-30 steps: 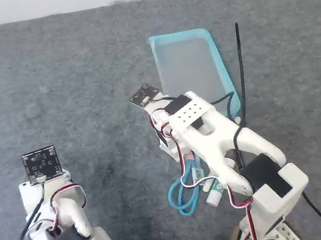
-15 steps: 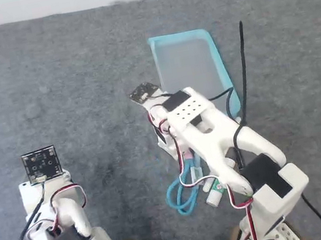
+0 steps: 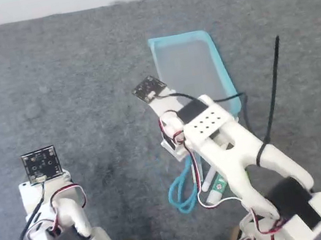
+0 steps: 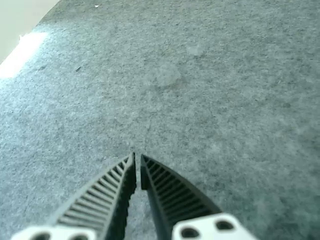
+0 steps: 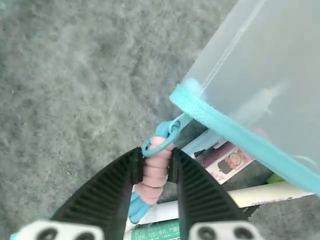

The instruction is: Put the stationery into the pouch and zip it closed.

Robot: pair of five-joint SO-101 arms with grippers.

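Note:
A translucent pouch [image 3: 189, 68] with a teal rim lies flat on the grey carpet. The right arm [image 3: 208, 124] reaches over its near corner. In the right wrist view my right gripper [image 5: 154, 152] is shut on a pink ridged piece [image 5: 152, 175] just off the pouch's teal edge [image 5: 225, 125], and a small teal ring [image 5: 159, 142] loops over the piece's tip. Under that edge lie a cartoon card [image 5: 225, 160], a white stick [image 5: 260, 195] and a green-labelled item [image 5: 160, 232]. My left gripper [image 4: 137, 160] is shut on nothing, low over bare carpet at the near left.
A teal cord loop [image 3: 181, 194] and a small white and green item [image 3: 215, 190] lie beside the right arm's forearm. A black cable [image 3: 272, 100] sticks up on the right. The left arm [image 3: 62, 230] stands folded at the near left, with open carpet beyond it.
The right arm's elbow and base swung to the right and its wrist edged closer to the pouch. The black cable swung right with it. The left arm kept still.

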